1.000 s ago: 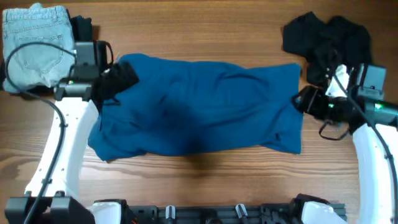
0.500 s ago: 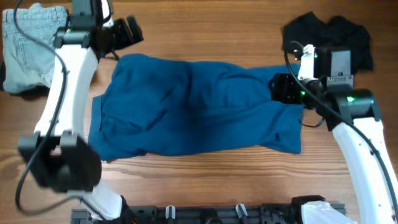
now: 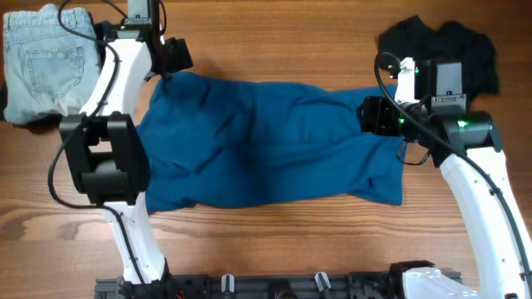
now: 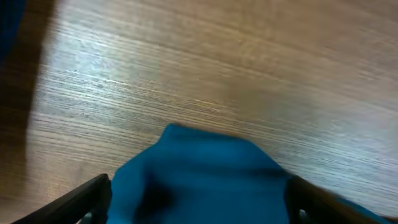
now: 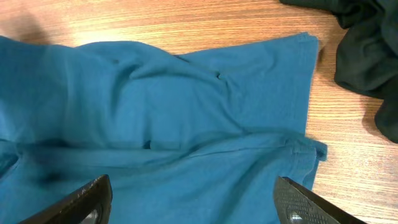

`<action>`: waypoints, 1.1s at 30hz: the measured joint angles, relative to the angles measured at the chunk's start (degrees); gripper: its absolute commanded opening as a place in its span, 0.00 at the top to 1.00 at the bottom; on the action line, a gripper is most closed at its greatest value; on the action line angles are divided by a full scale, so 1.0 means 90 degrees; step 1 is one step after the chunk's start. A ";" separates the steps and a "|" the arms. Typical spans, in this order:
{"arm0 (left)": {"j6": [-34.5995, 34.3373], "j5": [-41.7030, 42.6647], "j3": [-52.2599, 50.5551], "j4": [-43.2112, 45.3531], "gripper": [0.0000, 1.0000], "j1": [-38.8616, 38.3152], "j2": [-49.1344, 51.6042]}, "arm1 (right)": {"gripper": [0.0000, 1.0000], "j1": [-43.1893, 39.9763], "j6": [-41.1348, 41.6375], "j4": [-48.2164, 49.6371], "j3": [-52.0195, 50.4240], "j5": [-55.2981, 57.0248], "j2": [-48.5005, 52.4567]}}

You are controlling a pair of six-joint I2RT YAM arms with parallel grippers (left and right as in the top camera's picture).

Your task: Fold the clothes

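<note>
**A:** Shirt (image 3: 266, 141) first: where is it against the left gripper (image 3: 176, 56)?

**B:** Its far left corner lies right at that gripper. In the wrist view the two fingers (image 4: 87, 199) stand wide apart, and a hump of blue cloth rises between them. Nothing is clamped. The frame cuts off the tips, so I cannot tell whether they touch the cloth.

**A:** And the right gripper (image 3: 370, 115)?

**B:** It is spread wide too and holds nothing. It hangs over the right end of the shirt, toward the far corner of the cloth. In its wrist view the fingers (image 5: 93, 196) frame blue cloth below, with the side hem and a creased seam showing.

**A:** How does the shirt lie overall?

**B:** It is spread out but wrinkled across the middle of the table (image 3: 274, 241), its long side running left to right. Bare wood shows along the near edge.

**A:** What lies beyond it?

**B:** Folded jeans (image 3: 46, 58) sit in the far left corner, past the left arm and apart from the shirt. A heap of black clothes (image 3: 440, 46) sits in the far right corner, just behind the right gripper. A strip of wood separates it from the shirt's hem.
</note>
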 measured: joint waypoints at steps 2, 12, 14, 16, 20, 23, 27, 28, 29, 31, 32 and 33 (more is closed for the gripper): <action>0.0019 -0.0005 0.0000 0.0000 0.17 0.0000 0.0233 | 0.16 0.0000 -0.0002 0.0000 0.0000 0.0000 0.0000; 0.0134 -0.0092 0.0000 0.0194 0.96 0.0005 0.0758 | 0.16 0.0000 0.0000 0.0000 0.0000 0.0000 0.0000; 0.0121 -0.0092 0.0000 0.0211 0.96 0.0005 0.0758 | 0.16 0.0000 0.0000 0.0002 0.0000 0.0000 0.0000; 0.0109 -0.0092 0.0000 0.0223 0.96 0.0005 0.0750 | 0.16 0.0000 0.0000 0.0002 0.0000 0.0000 0.0000; 0.0112 -0.0092 0.0000 0.0175 0.96 0.0000 0.0486 | 0.16 0.0000 -0.0002 0.0005 0.0000 0.0000 0.0000; 0.0109 -0.0095 0.0017 -0.0284 0.96 -0.0039 -0.0308 | 0.16 0.0000 -0.0002 0.0005 0.0000 -0.0002 0.0000; 0.0112 -0.0092 0.0146 -0.1586 0.96 -0.0240 -0.1384 | 0.16 0.0000 -0.0002 0.0010 0.0000 -0.0002 0.0000; 0.0109 -0.0092 0.0158 -0.1707 0.96 -0.0270 -0.1455 | 0.16 0.0000 -0.0002 0.0005 0.0000 -0.0002 0.0000; 0.0109 -0.0092 0.0199 -0.2142 0.96 -0.0386 -0.1600 | 0.16 0.0000 -0.0002 0.0005 0.0000 0.0000 0.0000; 0.0109 -0.0092 0.0182 -0.2662 0.96 -0.0491 -0.1586 | 0.16 0.0000 -0.0002 0.0002 0.0000 -0.0002 0.0000; 0.0112 -0.0092 0.0126 -0.2871 0.96 -0.0525 -0.1571 | 0.16 0.0000 -0.0002 -0.0012 0.0000 -0.0002 0.0000; 0.0109 -0.0092 0.0080 -0.2990 0.96 -0.0551 -0.1569 | 0.16 0.0000 -0.0002 -0.0024 0.0000 -0.0002 0.0000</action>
